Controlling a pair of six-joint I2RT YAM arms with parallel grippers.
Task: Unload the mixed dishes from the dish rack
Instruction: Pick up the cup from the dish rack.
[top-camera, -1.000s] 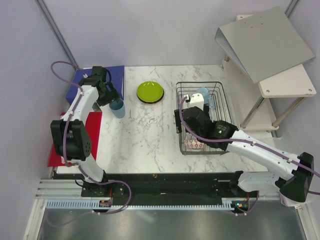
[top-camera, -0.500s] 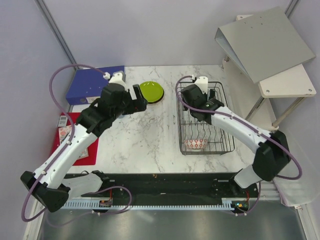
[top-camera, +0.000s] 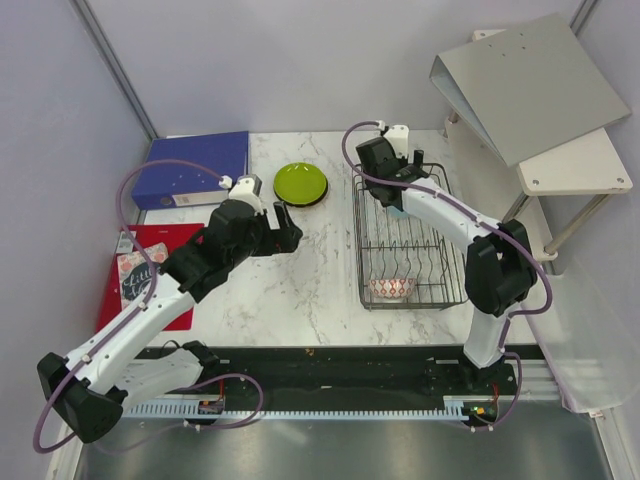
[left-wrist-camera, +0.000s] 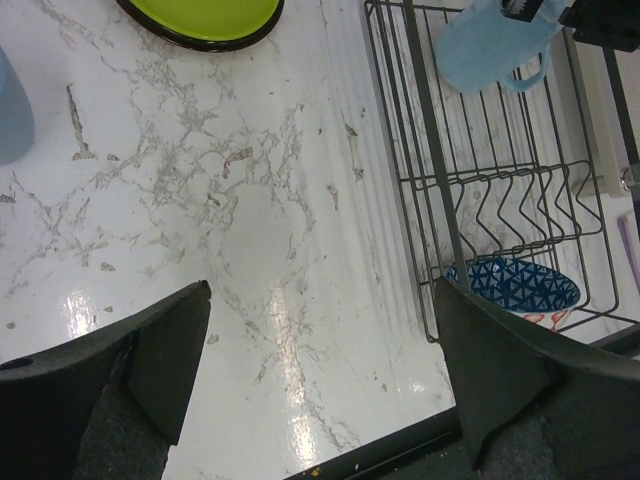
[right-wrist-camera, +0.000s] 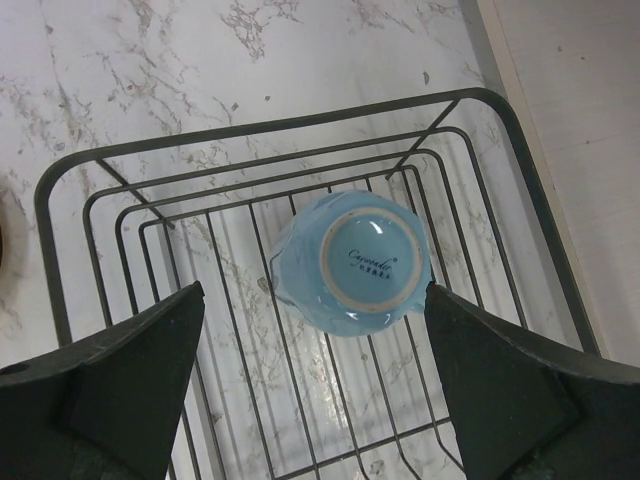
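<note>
Left wrist view: hovering over marble table (left-wrist-camera: 250, 200) with left gripper (left-wrist-camera: 320, 300) spread wide, nothing held. Just right of fingers, inside dish rack (left-wrist-camera: 420, 150): patterned bowl (left-wrist-camera: 512, 285), not yet unloaded. Ahead-left, already out on table: light blue cup (left-wrist-camera: 10, 110), lime green plate (left-wrist-camera: 200, 10). Farthest: right gripper (right-wrist-camera: 312, 295) parted, empty, poised directly over second cup (right-wrist-camera: 360, 262), base up at rack's end. Seemingly about half done.

Bright, even overhead light, soft shadows. Glare streak on the marble table (left-wrist-camera: 200, 180) between the left gripper (left-wrist-camera: 320, 295) fingers (left-wrist-camera: 160, 350); the fingers are dark, slightly soft.
</note>
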